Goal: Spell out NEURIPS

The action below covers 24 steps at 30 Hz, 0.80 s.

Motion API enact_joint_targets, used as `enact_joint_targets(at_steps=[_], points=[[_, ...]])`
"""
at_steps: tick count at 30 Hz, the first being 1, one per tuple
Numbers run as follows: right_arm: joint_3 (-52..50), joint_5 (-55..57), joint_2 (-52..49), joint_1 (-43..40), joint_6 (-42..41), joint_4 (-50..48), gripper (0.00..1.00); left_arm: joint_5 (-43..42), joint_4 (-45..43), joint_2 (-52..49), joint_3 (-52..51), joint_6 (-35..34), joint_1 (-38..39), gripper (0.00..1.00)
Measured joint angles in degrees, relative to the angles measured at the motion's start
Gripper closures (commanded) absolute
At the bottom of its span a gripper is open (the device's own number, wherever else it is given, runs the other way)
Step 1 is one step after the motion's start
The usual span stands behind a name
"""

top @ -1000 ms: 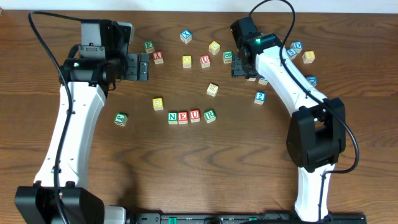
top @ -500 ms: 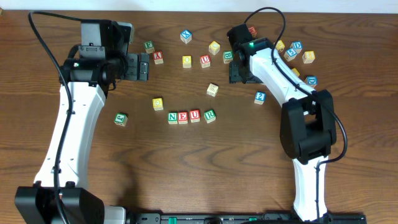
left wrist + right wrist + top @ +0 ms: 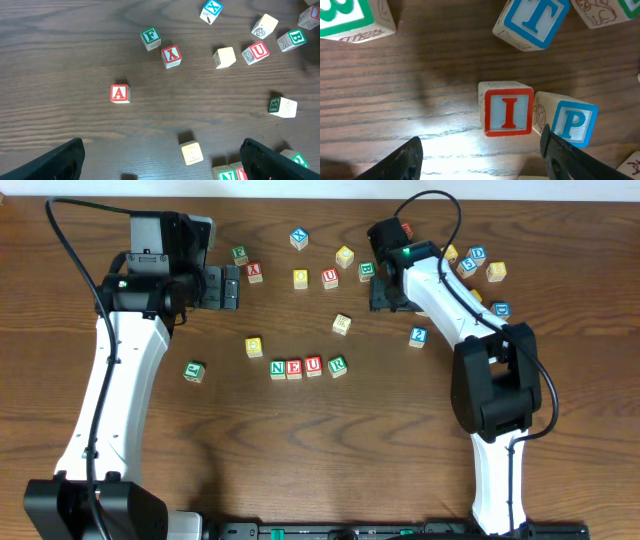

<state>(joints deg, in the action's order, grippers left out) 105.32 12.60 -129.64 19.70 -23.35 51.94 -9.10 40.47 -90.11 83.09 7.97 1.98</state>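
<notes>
Red I cube, blue P cube against it, just ahead of spread right gripper; left gripper also spread.

N cube, E cube, U cube and R cube are sitting side by side, left to right, in one row mid-table; A cube is lying well apart, behind-left of the row; in the right wrist view I cube is sitting with P cube just beside its right; T cube is lying beyond them, apart.
</notes>
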Motion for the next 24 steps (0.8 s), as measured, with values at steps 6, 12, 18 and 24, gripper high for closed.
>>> enact_joint_targets(at_steps=[6,12,18,24], points=[[0.00,0.00,-0.02,-0.48,0.00,0.00,0.30,0.00,0.00,0.00,0.00,-0.02,0.00,0.02],[0.00,-0.04,-0.02,-0.92,0.00,-0.02,0.31,0.00,0.00,0.00,0.00,-0.02,0.00,0.02],[0.00,-0.04,-0.02,-0.94,0.02,-0.42,0.32,0.00,0.00,0.00,0.00,-0.02,0.00,0.02],[0.00,-0.04,-0.02,-0.94,0.02,-0.66,0.32,0.00,0.00,0.00,0.00,-0.02,0.00,0.02]])
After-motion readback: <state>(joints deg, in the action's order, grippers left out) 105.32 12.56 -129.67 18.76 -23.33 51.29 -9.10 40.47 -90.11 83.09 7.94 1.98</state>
